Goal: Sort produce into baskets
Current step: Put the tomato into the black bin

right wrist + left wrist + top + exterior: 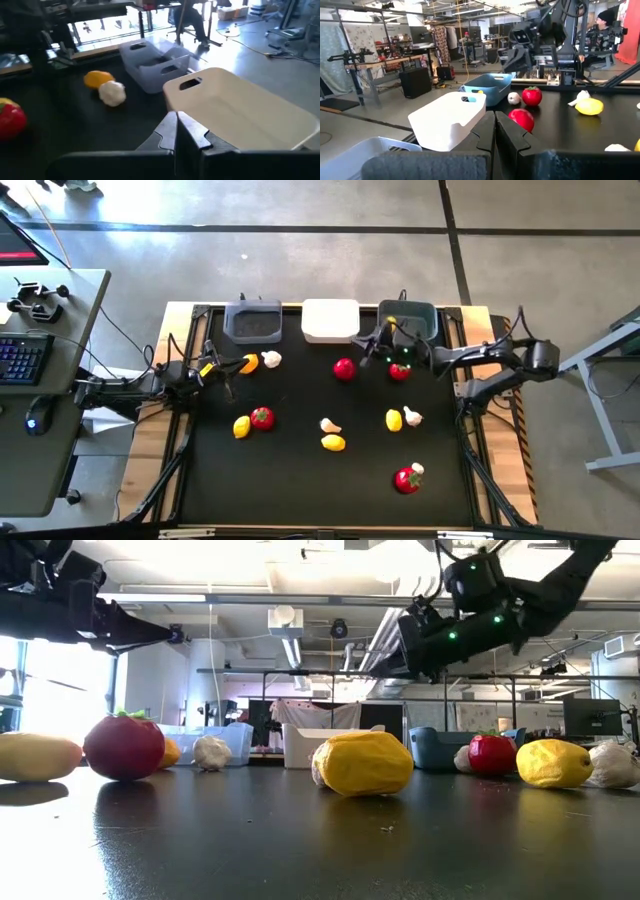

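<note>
Landmark: white basket, mid back edge of the desk. We list the grey basket on one side of it, the teal basket on the other. Right claw hangs before the teal basket, fingers together, empty. Left claw sits before the grey basket, fingers together. Orange and garlic lie beside it. Tomato lies just in front of the white basket. The left wrist view shows a lemon inside the teal basket.

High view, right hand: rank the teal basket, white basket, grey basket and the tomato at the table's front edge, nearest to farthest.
From the right hand:
1. Teal basket, directly behind it.
2. White basket, toward the middle.
3. Front tomato and grey basket, far left: too close to call.
</note>
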Robot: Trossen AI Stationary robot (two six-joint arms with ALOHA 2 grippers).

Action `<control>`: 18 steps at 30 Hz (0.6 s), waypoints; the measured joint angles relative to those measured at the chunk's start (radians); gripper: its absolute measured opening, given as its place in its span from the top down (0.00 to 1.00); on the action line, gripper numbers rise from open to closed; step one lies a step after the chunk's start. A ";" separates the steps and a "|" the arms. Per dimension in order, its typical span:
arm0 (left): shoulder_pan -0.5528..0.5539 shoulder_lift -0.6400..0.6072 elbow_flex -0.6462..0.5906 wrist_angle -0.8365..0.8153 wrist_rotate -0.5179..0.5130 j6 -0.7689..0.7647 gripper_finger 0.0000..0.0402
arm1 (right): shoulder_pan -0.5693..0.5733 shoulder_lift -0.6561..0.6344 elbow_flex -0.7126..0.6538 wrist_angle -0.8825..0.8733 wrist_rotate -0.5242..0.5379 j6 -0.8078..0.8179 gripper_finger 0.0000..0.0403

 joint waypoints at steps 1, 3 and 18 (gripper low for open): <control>0.000 0.000 0.000 0.000 0.000 0.000 1.00 | 0.006 -0.004 -0.006 0.000 0.000 0.006 1.00; 0.000 0.000 0.000 0.000 0.000 0.000 1.00 | 0.018 -0.018 -0.007 -0.018 -0.001 0.028 1.00; 0.000 0.000 0.000 0.000 0.000 -0.008 1.00 | 0.105 -0.266 -0.006 -0.385 -0.002 0.100 1.00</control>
